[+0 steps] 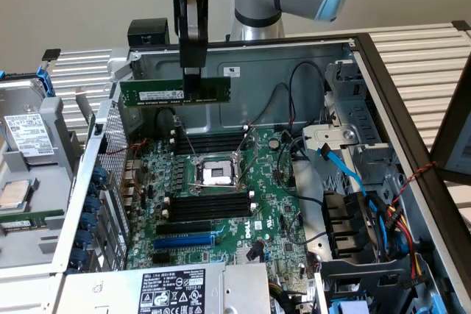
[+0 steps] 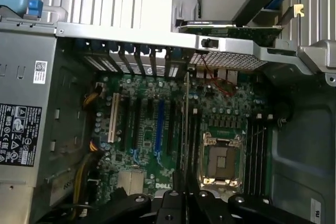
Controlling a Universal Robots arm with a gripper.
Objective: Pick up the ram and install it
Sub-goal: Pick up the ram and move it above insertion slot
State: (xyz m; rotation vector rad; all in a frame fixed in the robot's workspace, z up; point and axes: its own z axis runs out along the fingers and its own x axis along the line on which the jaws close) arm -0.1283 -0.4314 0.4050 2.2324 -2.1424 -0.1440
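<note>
Ok so the ram [image 1: 158,94] is up in the air, not seated. The gripper [image 1: 192,87] is clamped on its top edge, a bit toward the 3 o'clock side of the stick's middle, so the stick hangs straight under the fingers with the contact edge facing down at the board [image 1: 268,211]. Its long axis runs 9 to 3 in the exterior view, which looks to me parallel to the black slots. One bank [image 1: 213,142] sits at 12 o'clock of the socket [image 1: 218,173] and another [image 1: 210,205] at 6, with the blue slot [image 1: 188,240] further out at 6. Against that picture the ram shows at roughly 11 o'clock of the socket and well above everything, over the back wall of the case [image 1: 265,86]. From the wrist cam the ram [image 2: 186,129] is edge-on, just a thin line coming out from between the gripper [image 2: 178,195] fingers. It runs lengthwise alongside the slots next to the socket [image 2: 219,157], so I'd say the alignment is close, but I can't tell which slot it's actually over. All the slots look empty. The surroundings are a bit tight: the case walls stand on every side, and blue cables [image 1: 346,170] sit off at 3 o'clock, well away from the slots.
</note>
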